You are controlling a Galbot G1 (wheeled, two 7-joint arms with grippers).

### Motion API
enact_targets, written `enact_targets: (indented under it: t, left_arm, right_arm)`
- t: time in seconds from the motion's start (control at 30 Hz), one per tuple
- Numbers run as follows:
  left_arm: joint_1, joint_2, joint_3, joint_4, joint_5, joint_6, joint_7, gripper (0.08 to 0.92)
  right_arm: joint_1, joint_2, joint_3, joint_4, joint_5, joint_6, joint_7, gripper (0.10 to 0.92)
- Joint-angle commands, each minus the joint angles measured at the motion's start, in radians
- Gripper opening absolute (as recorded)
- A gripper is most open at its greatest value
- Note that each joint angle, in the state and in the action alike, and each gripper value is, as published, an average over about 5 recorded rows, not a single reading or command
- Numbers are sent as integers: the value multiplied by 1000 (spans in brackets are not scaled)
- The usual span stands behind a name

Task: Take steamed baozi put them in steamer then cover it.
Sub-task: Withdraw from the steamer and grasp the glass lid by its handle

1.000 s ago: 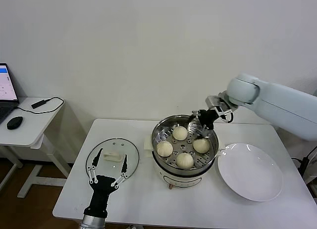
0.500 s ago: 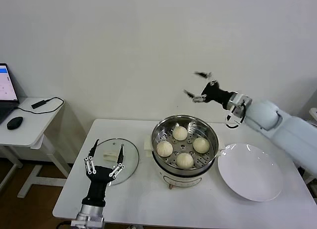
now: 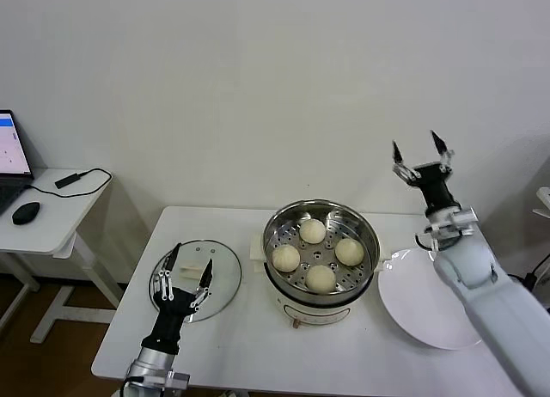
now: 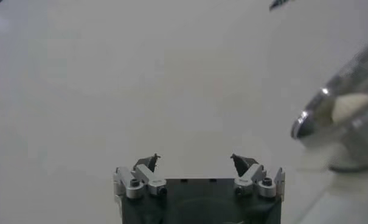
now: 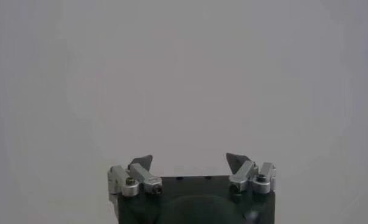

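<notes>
From the head camera, the steamer [image 3: 320, 255] stands near the middle of the white counter [image 3: 249, 341], its lid off, and all four steamed baozi [image 3: 320, 254] sit on the perforated tray inside — one toward the back, one at each side, one at the front. The glass lid [image 3: 197, 277] lies flat on the counter to the robot's left of the steamer, its cream handle [image 3: 193, 266] on top. The left end effector [image 3: 182, 275] hovers over the lid with its fingers spread wide, holding nothing. On the other side of the steamer lies a white plate [image 3: 421, 298]. The right end effector [image 3: 421, 156] is raised high above the plate, pointing upward against the wall, fingers wide apart and empty. A side desk [image 3: 47, 210] at far left carries a laptop [image 3: 12, 161] and a mouse [image 3: 26, 212].

The left wrist camera shows its end effector [image 4: 196, 164] open and empty, with the steamer's shiny rim [image 4: 329, 106] and one pale bun [image 4: 349, 106] off to one side.

The right wrist camera shows only its own end effector [image 5: 191, 163] — open, holding nothing — against the blank wall.
</notes>
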Motion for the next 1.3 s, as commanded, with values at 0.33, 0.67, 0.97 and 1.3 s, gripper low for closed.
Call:
enact_targets:
  t: [0.33,0.67,0.97,1.3]
  left_arm:
    - [-153,40,-5,411,584,60,27,823]
    - [-238,35,1,475,566,95,7,823]
    - [-309,32,15,527,545,116,13,823]
    - [-351,28,32,558,538,124,21,823]
  right_arm:
    - [-524,234,395,23,-20,105,2,823]
    - [-529,265,373,12,-36,107,-17,823]
    - [-522,281,362,-4,-56,106,-23,823]
    - [-513,287,360,-18,-68,105,-23,823]
